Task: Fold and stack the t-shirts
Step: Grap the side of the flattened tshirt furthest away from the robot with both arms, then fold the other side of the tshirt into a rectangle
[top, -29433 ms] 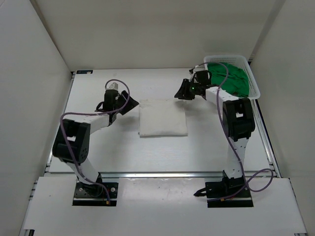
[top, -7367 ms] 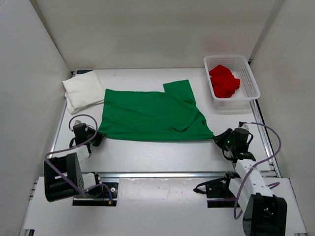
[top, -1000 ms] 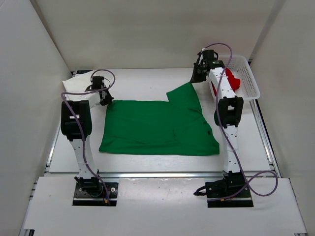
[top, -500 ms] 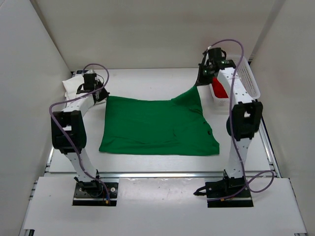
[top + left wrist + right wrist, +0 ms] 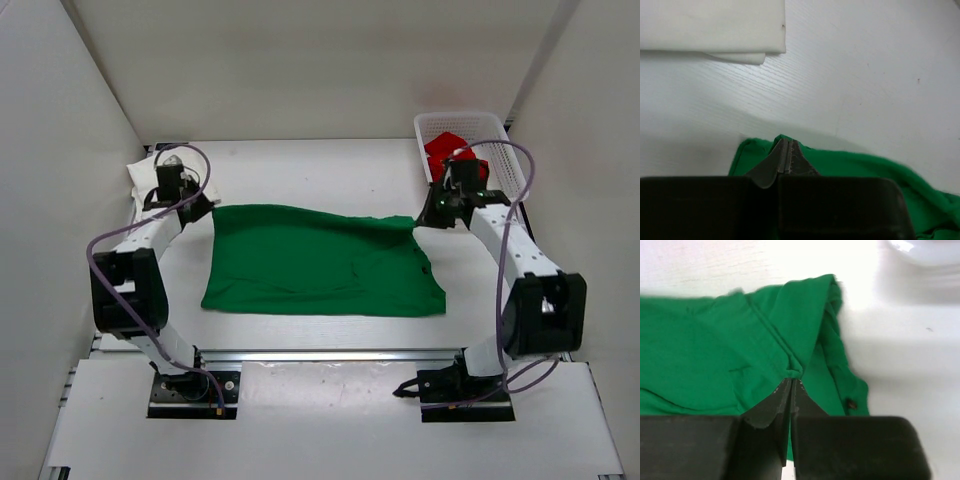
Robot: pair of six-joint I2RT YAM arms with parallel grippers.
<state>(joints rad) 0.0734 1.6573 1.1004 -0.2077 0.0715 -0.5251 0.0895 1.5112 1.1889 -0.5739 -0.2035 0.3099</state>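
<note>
The bright green t-shirt (image 5: 320, 265) lies spread over the middle of the table. My left gripper (image 5: 201, 206) is shut on its far left corner (image 5: 747, 150), with cloth pinched at the tips (image 5: 786, 144). At the far right corner my right gripper (image 5: 424, 218) is shut on a bunched fold of the green t-shirt (image 5: 715, 355), just at its tips (image 5: 791, 378). A folded white t-shirt (image 5: 148, 176) (image 5: 710, 25) rests at the far left, behind my left gripper. The red t-shirt (image 5: 447, 152) sits crumpled in the basket.
A white mesh basket (image 5: 505, 150) stands at the far right, close behind my right arm; its base (image 5: 925, 246) shows at the top of the right wrist view. White walls close in the table on three sides.
My right gripper has come away from beside the basket toward the near side, drawing the green shirt's far right sleeve with it. My left gripper shifted slightly nearer, still holding the corner.
</note>
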